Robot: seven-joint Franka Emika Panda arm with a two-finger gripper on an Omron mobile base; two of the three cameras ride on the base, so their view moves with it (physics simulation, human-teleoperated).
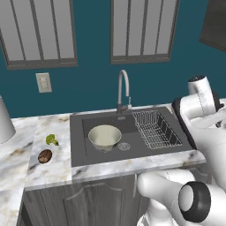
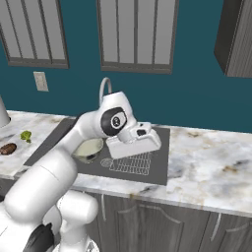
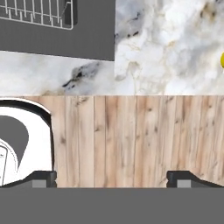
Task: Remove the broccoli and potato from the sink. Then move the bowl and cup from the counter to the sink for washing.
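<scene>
Broccoli (image 1: 52,139) and potato (image 1: 44,156) lie on the bench (image 1: 48,170) left of the sink (image 1: 84,152); bowl (image 1: 104,136) sits in the basin by the drain. Remaining item, judged: the cup (image 3: 222,60) — a yellow sliver at the right edge of the hand view, on marble.

Tool (image 3: 112,178) open wide, holding nothing, looking down past the bench front at wood floor (image 3: 131,135).

Risks: cup barely in sight — a misjudged approach could knock it over. The arm swinging back over the wire rack (image 1: 155,129) might clip the faucet (image 1: 124,90).
</scene>
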